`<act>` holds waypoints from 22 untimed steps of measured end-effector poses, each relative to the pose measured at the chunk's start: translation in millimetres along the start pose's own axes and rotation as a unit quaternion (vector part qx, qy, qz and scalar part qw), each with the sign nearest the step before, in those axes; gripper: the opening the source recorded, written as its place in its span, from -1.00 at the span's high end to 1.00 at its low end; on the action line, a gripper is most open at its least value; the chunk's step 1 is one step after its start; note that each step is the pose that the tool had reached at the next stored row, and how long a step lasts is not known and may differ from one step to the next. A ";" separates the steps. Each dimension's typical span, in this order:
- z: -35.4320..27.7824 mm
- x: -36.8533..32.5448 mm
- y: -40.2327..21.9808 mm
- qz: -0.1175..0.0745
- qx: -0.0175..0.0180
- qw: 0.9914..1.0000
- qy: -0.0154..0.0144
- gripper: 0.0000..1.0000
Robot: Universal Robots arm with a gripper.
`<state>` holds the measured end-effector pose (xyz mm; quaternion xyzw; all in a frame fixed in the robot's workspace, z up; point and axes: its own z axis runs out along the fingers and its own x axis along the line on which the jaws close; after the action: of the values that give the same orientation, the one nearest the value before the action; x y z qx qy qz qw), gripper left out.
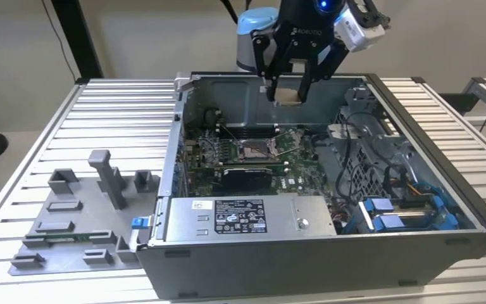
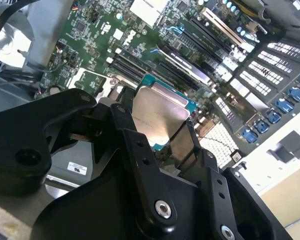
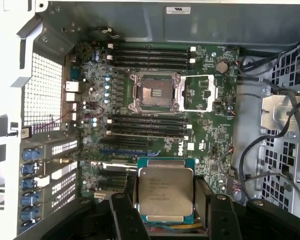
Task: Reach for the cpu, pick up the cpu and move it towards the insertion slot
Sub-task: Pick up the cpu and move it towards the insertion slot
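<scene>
Exterior view: the gripper (image 1: 287, 95) is seen raised above the rear of the open computer case (image 1: 412, 253), with the cpu (image 1: 287, 96) clamped between its fingertips. The insertion slot (image 1: 252, 149) lies lower down on the motherboard, towards the near side of the case from the gripper, and well apart from the chip. The grey plastic tray (image 1: 66, 234) is found outside the case, on the exterior view's left. The reach and the pick are therefore judged complete.

Second wrist view: the cpu (image 2: 159, 116) is shown held flat by its edges between the two black fingers (image 2: 135, 150), its metal face turned to the camera, with the motherboard (image 2: 190, 45) beyond it.

First wrist view: the cpu (image 3: 165, 192) is again seen gripped on both sides. The insertion slot (image 3: 155, 92) is seen open and unoccupied, its frame swung aside. The chip is not yet over the slot, so the transfer towards it is judged only partly done.
</scene>
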<state>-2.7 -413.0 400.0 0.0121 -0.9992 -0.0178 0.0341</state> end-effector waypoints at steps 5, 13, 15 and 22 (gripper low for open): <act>0.5 -0.2 7.3 0.000 0.000 1.000 0.001 1.00; 3.1 -0.4 25.0 0.000 0.000 1.000 0.004 1.00; 4.1 -0.4 31.9 0.000 0.000 1.000 0.005 1.00; 8.3 1.8 59.4 0.000 0.000 1.000 0.005 1.00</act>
<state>-6.5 -353.5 394.0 0.0120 -0.9990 -0.0179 0.0390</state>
